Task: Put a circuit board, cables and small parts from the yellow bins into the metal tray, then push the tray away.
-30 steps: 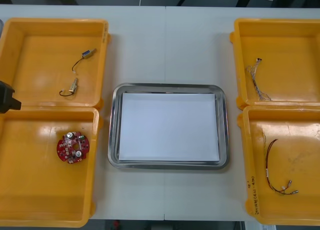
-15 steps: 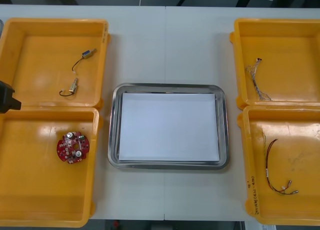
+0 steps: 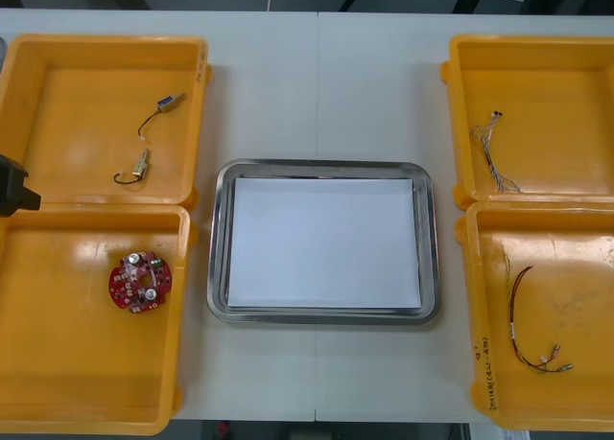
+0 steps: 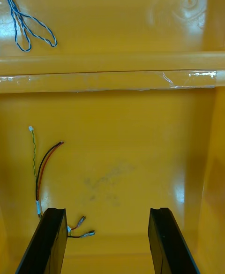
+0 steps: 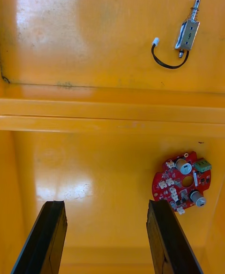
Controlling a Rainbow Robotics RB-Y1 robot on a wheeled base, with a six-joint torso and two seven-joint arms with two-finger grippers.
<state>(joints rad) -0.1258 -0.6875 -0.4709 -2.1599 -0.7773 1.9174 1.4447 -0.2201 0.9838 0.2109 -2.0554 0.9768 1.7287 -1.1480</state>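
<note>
Both left gripper (image 5: 105,203) and right gripper (image 4: 107,210) gape empty; left may miss the round red circuit board (image 5: 183,182), offset toward its yellow plastic bin's (image 5: 93,171) right edge.

Here's the light-coloured table (image 3: 317,85), with a thin seam running near to far down its middle. Five things sit straight on it. Over on the left, the far left yellow plastic bin (image 3: 106,43) and the near left yellow plastic bin (image 3: 182,296) have their rims butted together. On the right it's the same pairing: the far right yellow plastic bin (image 3: 453,124) and the near right yellow plastic bin (image 3: 467,306). Between the pairs, across the seam, lies the rectangular shiny metal tray (image 3: 219,248), white inside, just beside the bins on both sides and touching neither.
</note>
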